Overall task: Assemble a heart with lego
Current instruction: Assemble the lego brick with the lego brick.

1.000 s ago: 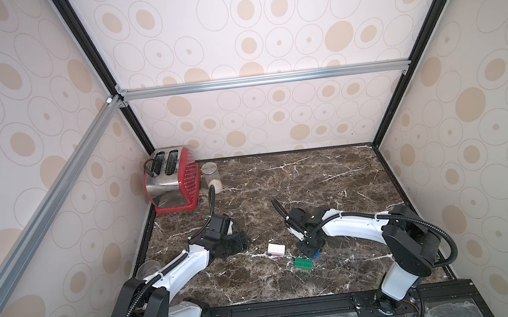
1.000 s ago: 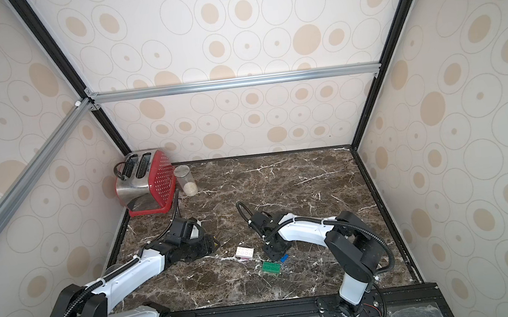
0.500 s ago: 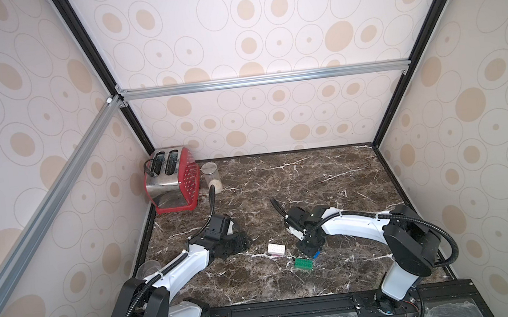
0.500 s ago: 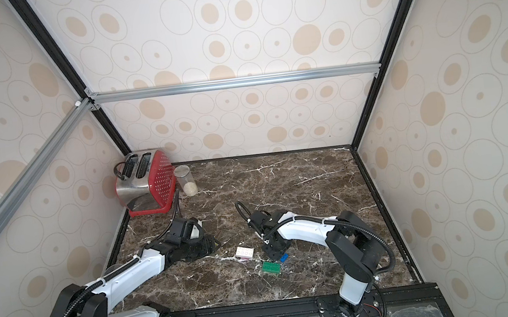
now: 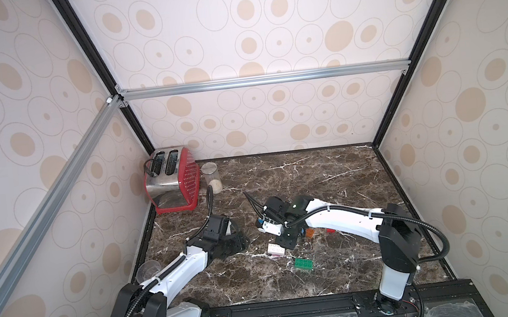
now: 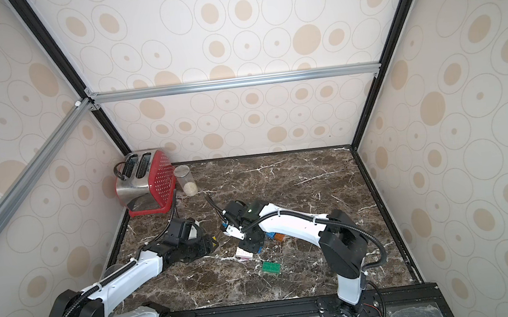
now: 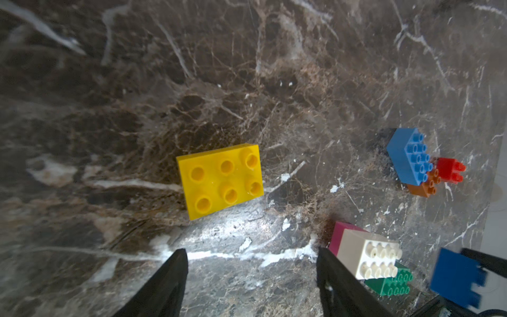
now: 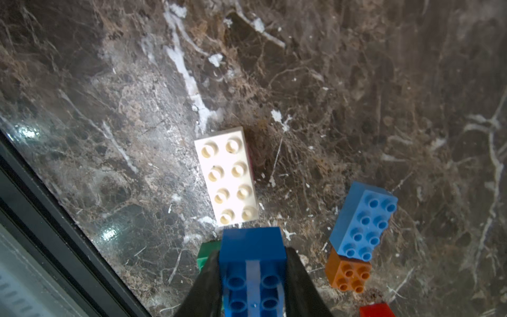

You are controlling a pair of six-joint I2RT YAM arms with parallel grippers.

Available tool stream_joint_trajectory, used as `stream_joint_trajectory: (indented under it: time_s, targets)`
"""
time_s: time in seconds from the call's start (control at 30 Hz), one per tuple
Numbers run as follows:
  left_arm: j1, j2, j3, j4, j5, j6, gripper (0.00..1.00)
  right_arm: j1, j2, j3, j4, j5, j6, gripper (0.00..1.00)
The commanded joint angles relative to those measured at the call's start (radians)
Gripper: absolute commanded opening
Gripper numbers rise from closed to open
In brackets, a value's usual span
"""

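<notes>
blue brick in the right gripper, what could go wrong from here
1. The white brick sits on the pink brick unbraced; the left gripper hangs open near the yellow brick, so pressing the blue brick on could slide that stack across the marble top.
2. The green brick lies close to the right gripper; lowering may knock it.
3. The light blue brick leans on the orange brick and may topple if bumped.
</notes>
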State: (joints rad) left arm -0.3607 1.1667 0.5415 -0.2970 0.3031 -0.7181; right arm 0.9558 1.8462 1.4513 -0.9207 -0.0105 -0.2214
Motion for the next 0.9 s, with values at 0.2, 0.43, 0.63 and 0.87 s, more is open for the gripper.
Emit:
stream_joint_trajectory:
  time_s: [0.2, 0.43, 0.63, 0.87]
  targets:
    - [0.069, -0.1, -0.051, -0.07, -0.033, -0.005, 0.74, 0.028, 0.119, 0.13, -0.114, -0.02, -0.101, 0.24]
    - [0.069, -0.084, -0.054, -0.047, -0.02, -0.002, 0.74, 0.031, 0.13, 0.132, -0.121, -0.014, -0.096, 0.24]
    - [0.07, -0.073, -0.054, -0.033, -0.002, -0.001, 0.74, 0.031, 0.136, 0.13, -0.115, 0.003, -0.072, 0.24]
    - [0.069, -0.066, -0.055, -0.025, 0.01, 0.002, 0.74, 0.031, 0.133, 0.102, -0.081, 0.025, -0.06, 0.24]
